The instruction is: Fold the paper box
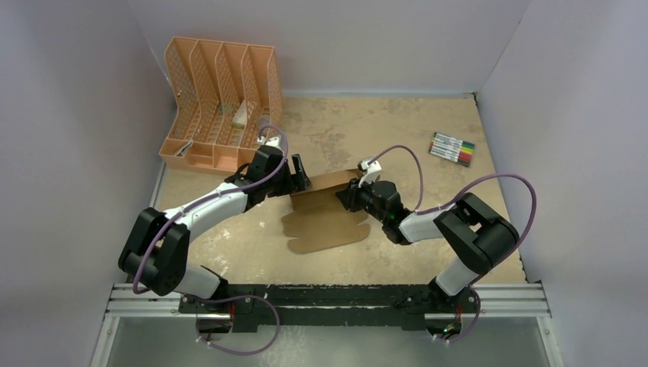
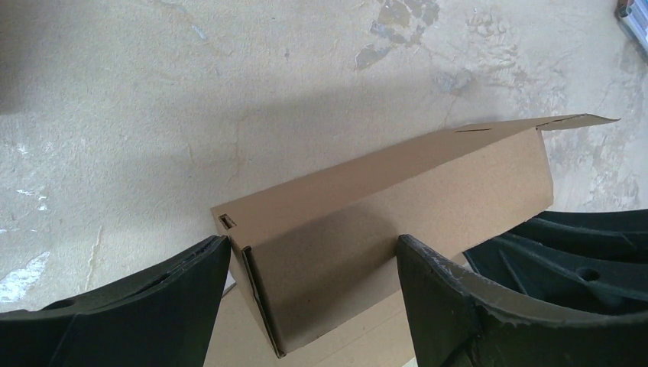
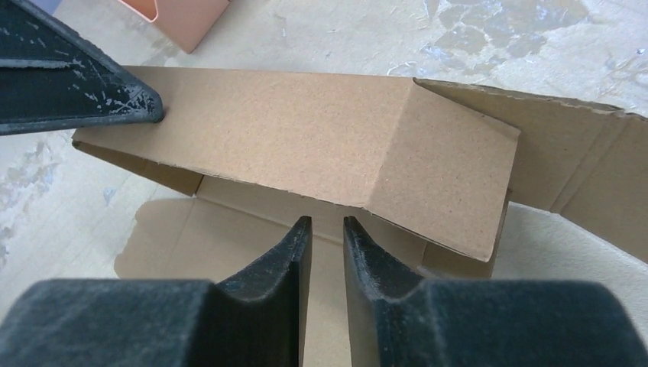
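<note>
Top: paper box (image 1: pixel 325 222) mid-frame, half folded, sitting between left gripper (image 1: pixel 299 177) and right gripper (image 1: pixel 348 197).
Left wrist: jaws wide apart, box end between the fingers (image 2: pixel 153 306).
Right wrist: jaws nearly together with a slim gap, tips at the raised panel's edge. Can't tell if pinching.

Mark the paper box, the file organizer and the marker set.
paper box (image 1: pixel 325 225): top view, flat near panel.
file organizer (image 1: pixel 200 160): top view, front rim.
marker set (image 1: pixel 452 149): top view, middle of the row.
</note>
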{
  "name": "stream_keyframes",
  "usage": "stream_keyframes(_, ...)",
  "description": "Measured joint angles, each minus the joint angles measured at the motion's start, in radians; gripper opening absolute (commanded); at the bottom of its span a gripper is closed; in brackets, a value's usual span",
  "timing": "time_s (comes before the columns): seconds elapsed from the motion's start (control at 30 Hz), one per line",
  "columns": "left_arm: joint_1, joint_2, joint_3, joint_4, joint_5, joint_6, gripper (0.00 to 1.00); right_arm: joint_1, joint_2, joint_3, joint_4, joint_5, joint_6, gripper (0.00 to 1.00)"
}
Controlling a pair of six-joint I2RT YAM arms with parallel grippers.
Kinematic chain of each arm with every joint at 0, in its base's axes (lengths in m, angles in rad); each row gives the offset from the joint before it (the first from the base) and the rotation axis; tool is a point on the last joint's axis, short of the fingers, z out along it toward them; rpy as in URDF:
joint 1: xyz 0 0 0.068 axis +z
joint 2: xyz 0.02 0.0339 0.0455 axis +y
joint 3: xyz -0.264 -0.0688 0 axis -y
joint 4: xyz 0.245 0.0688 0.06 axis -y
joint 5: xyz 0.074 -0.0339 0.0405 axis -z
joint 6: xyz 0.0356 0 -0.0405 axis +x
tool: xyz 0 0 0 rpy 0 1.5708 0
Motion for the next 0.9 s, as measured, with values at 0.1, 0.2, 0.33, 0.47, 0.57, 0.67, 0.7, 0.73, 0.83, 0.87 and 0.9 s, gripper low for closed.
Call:
stream_keyframes(0.1,0.000,0.000,0.000,-0.002,-0.002,0.002,0.79,0.001,-0.039,-0.001,-0.045,0.002,-0.036,0.36)
stream_keyframes(0.2,0.000,0.000,0.000,-0.005,-0.012,0.008,0.79,0.001,-0.126,-0.002,-0.129,0.007,-0.069,0.43)
stream_keyframes(0.33,0.000,0.000,0.002,-0.007,-0.019,0.009,0.79,0.001,-0.221,-0.017,-0.212,0.050,-0.095,0.51)
stream_keyframes(0.47,0.000,0.000,0.008,-0.015,-0.023,0.010,0.79,0.001,-0.230,-0.064,-0.255,0.134,-0.088,0.56)
stream_keyframes(0.57,0.000,0.000,0.009,-0.021,-0.024,0.012,0.79,0.001,-0.190,-0.078,-0.256,0.191,-0.072,0.58)
stream_keyframes(0.67,0.000,0.000,0.012,-0.024,-0.024,0.013,0.79,0.001,-0.127,-0.093,-0.206,0.225,-0.060,0.60)
stream_keyframes(0.7,0.000,0.000,0.013,-0.025,-0.024,0.013,0.79,0.001,-0.104,-0.097,-0.183,0.234,-0.058,0.61)
stream_keyframes(0.73,0.000,0.000,0.013,-0.026,-0.024,0.013,0.79,0.001,-0.079,-0.098,-0.158,0.240,-0.056,0.60)
stream_keyframes(0.83,0.000,0.002,0.014,-0.029,-0.024,0.013,0.79,0.001,-0.013,-0.096,-0.054,0.245,-0.054,0.59)
stream_keyframes(0.87,0.000,0.004,0.016,-0.030,-0.023,0.013,0.79,0.001,0.010,-0.094,-0.016,0.244,-0.054,0.58)
stream_keyframes(0.9,0.000,0.006,0.018,-0.031,-0.023,0.013,0.79,0.001,0.031,-0.091,0.014,0.243,-0.055,0.57)
